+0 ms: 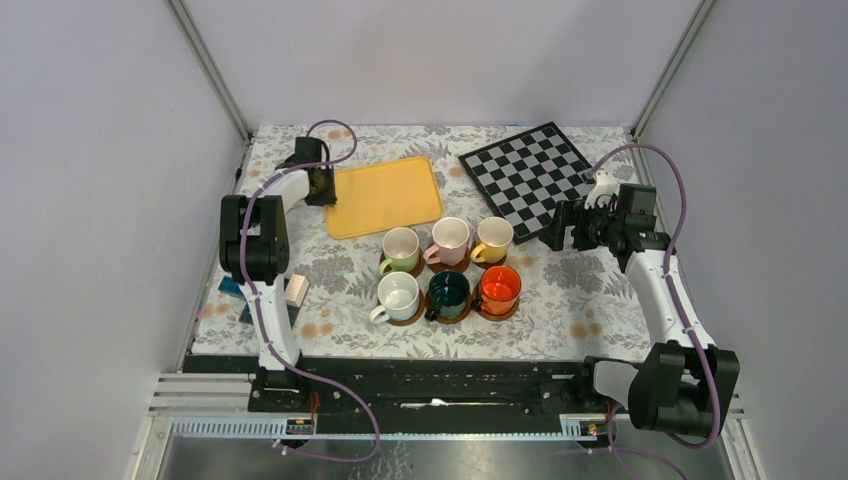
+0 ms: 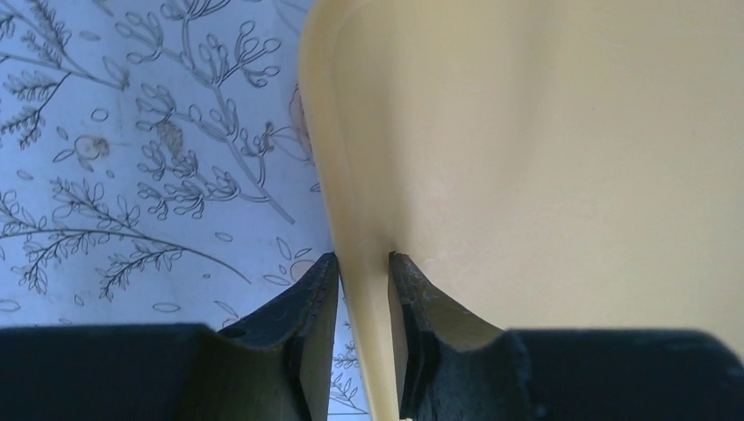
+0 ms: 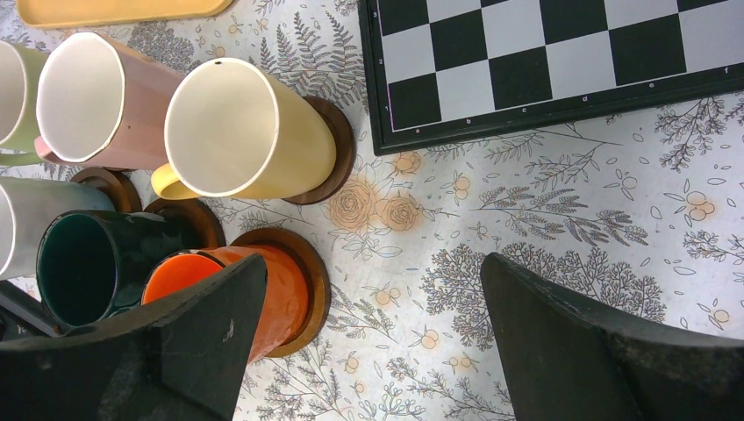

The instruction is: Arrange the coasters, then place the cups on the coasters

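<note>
Six cups stand in two rows of three at mid-table, each on a round brown coaster [image 1: 499, 311]: pale green [image 1: 401, 246], pink [image 1: 450, 236] and yellow [image 1: 494, 236] behind, white [image 1: 398, 293], dark green [image 1: 449, 290] and orange [image 1: 499, 286] in front. My left gripper [image 1: 322, 185] is at the left edge of the yellow tray [image 1: 385, 195]. Its jaws are shut on the tray's raised rim [image 2: 360, 219], a fingertip [image 2: 404, 272] on each side. My right gripper [image 3: 373, 261] hangs open over bare cloth, just right of the orange cup [image 3: 272, 289] and its coaster [image 3: 318, 279]. The yellow cup [image 3: 254, 136] is ahead of it.
A black-and-white chessboard [image 1: 530, 175] lies at the back right, close to the right gripper [image 1: 572, 226]. A small wooden block [image 1: 296, 290] and a blue object [image 1: 230, 285] sit by the left arm near the table's left edge. Flowered cloth [image 1: 580, 300] covers the table.
</note>
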### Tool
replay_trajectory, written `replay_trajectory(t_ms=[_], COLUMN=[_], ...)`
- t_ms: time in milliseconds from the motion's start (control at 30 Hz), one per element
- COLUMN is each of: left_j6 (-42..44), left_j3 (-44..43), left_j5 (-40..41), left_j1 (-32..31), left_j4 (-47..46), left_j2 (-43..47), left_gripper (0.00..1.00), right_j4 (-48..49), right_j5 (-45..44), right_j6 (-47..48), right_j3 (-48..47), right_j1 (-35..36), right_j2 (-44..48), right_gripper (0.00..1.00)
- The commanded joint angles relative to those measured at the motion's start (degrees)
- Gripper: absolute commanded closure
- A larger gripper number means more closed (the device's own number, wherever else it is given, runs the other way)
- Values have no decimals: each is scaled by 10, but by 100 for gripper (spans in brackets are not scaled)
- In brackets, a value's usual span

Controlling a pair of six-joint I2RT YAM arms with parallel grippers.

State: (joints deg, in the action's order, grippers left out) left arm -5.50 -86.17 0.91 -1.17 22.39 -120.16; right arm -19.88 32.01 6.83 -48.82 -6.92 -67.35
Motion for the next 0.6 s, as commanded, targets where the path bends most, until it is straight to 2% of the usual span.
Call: replay_trajectory(t_ms=[0, 267, 567], left_j6=[21, 31, -20], left_j3=[-19, -36, -73], left_j5=[-6, -6, -37], left_j1=[-18, -59, -89], left_j4=[1, -12, -11], left_j2=[-30, -39, -70], left_gripper=[74, 74, 73], right_j4=[9, 10, 11], right_j5=[-4, -4, -7], right_j6=[6, 6, 7], right_j3=[-3, -1, 2], right_j1=[-2, -2, -2], right_j2=[11, 10, 12], right_gripper=[2, 2, 2])
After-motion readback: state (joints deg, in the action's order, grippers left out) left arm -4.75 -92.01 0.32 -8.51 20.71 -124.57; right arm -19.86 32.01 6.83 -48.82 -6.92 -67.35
